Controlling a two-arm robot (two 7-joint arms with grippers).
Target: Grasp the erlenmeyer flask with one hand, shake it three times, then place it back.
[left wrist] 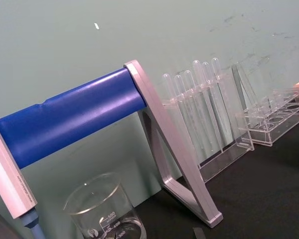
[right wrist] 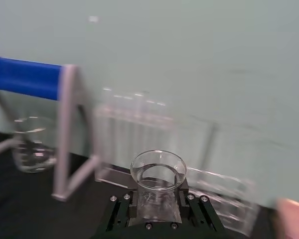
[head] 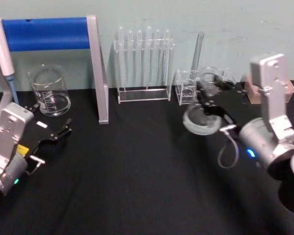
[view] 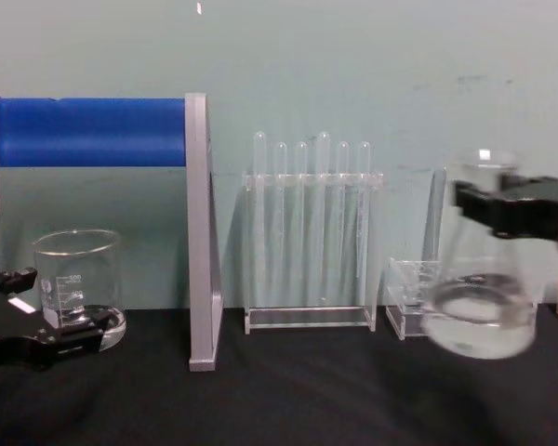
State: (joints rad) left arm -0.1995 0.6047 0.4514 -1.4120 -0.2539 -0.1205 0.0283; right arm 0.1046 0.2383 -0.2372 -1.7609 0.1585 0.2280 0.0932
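My desk (head: 137, 196), seen from the head camera
Beaker (head: 49, 90) at ten o'clock, stand (head: 99, 73) at eleven, tube rack (head: 143, 66) at twelve; erlenmeyer flask (head: 200, 125) in my right hand (head: 207, 97) at two o'clock, before a small rack (head: 186, 88).

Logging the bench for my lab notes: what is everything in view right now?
Clear glass erlenmeyer flask: one, clear, right side, in the gripper.
Wide cylindrical glass beaker: one, clear, back left.
Thin test tubes: six, clear, standing in a clear tall rack, back centre.
Small clear rack: one, right of the tubes.
Blue bar on a silver frame: one, back left.
Black table: one, underneath.
Left gripper: black, open, low left.
Right gripper: black, shut on the flask's neck.
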